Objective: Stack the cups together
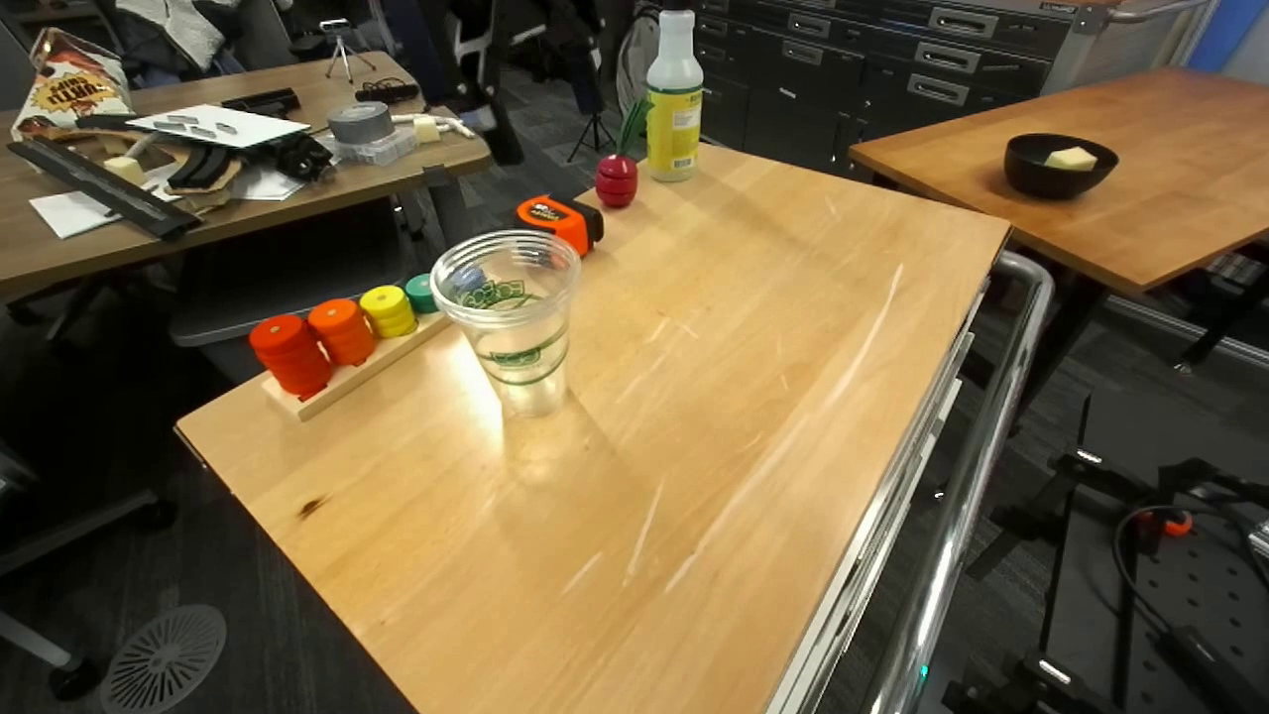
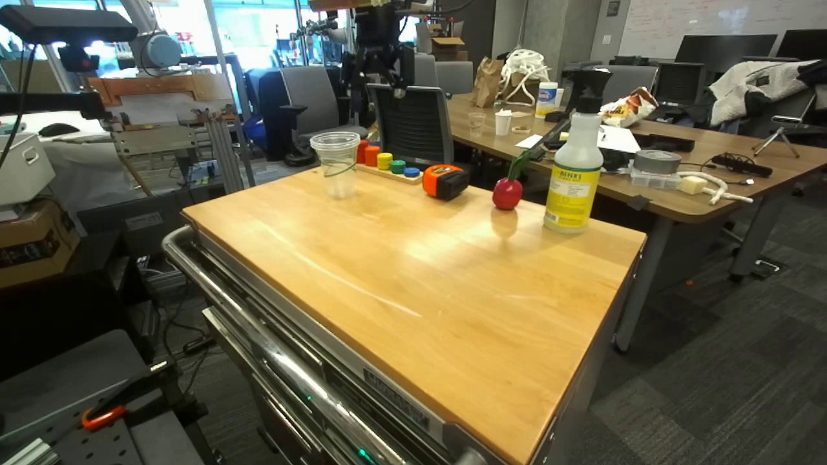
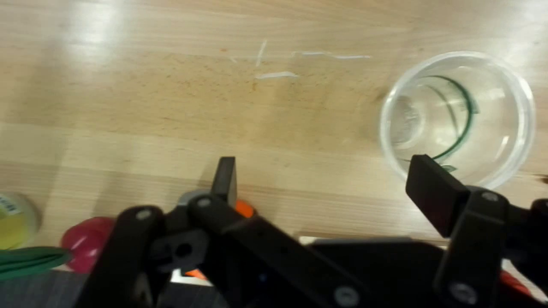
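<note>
Clear cups (image 1: 516, 327) nested on the table (image 1: 753, 377), count unclear, gripper (image 3: 327, 186) spread wide, mostly hiding tape measure (image 3: 245, 208) in wrist view

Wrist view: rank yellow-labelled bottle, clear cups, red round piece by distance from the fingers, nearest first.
1. Clear cups: right side of the picture.
2. Red round piece: lower left.
3. Yellow-labelled bottle: farther left, cut off by the frame edge.
</note>
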Controlling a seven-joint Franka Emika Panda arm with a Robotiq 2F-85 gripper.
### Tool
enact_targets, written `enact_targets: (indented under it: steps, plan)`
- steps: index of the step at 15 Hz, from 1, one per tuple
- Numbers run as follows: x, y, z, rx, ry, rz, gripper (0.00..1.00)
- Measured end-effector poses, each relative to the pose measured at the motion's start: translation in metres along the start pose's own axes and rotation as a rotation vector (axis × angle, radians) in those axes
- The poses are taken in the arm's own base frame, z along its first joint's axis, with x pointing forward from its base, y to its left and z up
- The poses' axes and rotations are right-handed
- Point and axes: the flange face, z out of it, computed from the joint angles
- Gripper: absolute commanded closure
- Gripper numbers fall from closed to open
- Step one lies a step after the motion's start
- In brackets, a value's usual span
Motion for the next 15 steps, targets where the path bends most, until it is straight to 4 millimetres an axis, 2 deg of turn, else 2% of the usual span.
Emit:
enact_targets:
  steps: [4,11,13,15]
  plan:
    - [-0.016,0.046,-0.029,-0.152,0.031,0.058,0.0]
    - [-0.071,0.117,-0.09,-0.069,0.044,0.09,0.0]
    - [-0.083,0.135,-0.1,-0.056,0.054,0.108,0.0]
    - [-0.088,0.142,-0.103,-0.053,0.056,0.113,0.0]
